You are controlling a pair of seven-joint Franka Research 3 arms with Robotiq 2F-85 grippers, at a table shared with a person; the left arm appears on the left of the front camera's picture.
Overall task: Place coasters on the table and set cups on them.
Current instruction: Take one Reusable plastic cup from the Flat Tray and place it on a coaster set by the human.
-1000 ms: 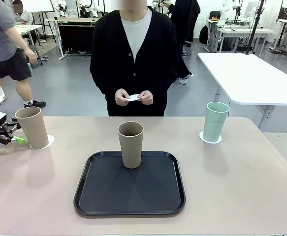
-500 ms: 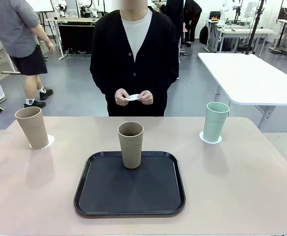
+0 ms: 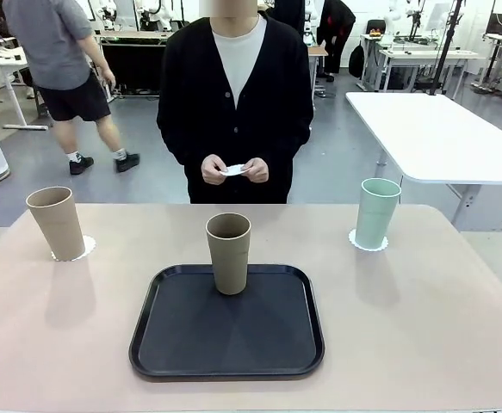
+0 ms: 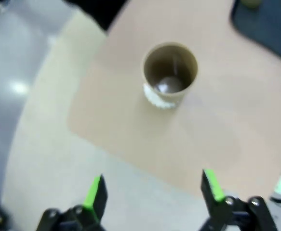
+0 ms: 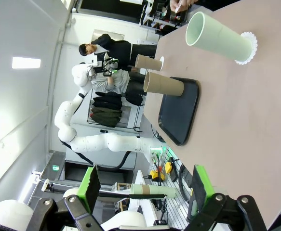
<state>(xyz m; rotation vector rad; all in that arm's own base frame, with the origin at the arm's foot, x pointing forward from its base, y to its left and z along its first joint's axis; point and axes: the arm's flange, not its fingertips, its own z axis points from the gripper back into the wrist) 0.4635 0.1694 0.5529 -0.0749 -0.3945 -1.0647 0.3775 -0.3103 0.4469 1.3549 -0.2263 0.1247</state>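
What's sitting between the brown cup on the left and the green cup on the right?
In the front view, a black tray lies between them, with a second brown cup standing near its far edge.

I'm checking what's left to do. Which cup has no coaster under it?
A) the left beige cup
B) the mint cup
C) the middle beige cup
C: the middle cup stands straight on the tray, while the left cup and the mint cup each sit on a coaster.
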